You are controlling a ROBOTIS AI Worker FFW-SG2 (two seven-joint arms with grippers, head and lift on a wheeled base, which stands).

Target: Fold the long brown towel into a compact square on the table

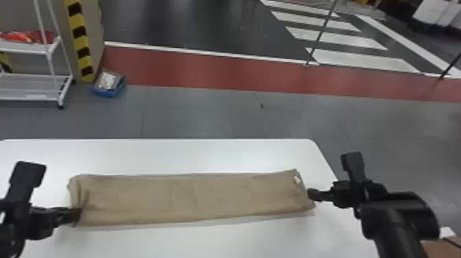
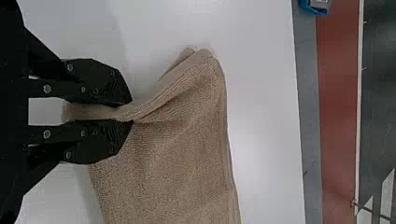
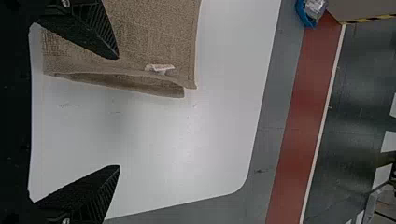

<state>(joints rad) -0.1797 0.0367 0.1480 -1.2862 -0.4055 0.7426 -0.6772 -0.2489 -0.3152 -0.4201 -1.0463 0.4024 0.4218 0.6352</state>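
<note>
The long brown towel (image 1: 192, 199) lies across the tabletop (image 1: 171, 154), one end pinched and puckered in my left hand (image 2: 125, 113). My right hand (image 3: 118, 112) stands open at the other; a one-sided pull could skew the unheld layers.

White table (image 1: 205, 156), smooth top, straight far edge, rounded far right corner. Faint scuff marks (image 3: 69, 105) on surface just beside towel's right end. Long brown towel (image 1: 192, 195) on top, stretched left to right, left end creased and bunched, right end layered, small white tag (image 1: 297, 179) near far right corner.
</note>
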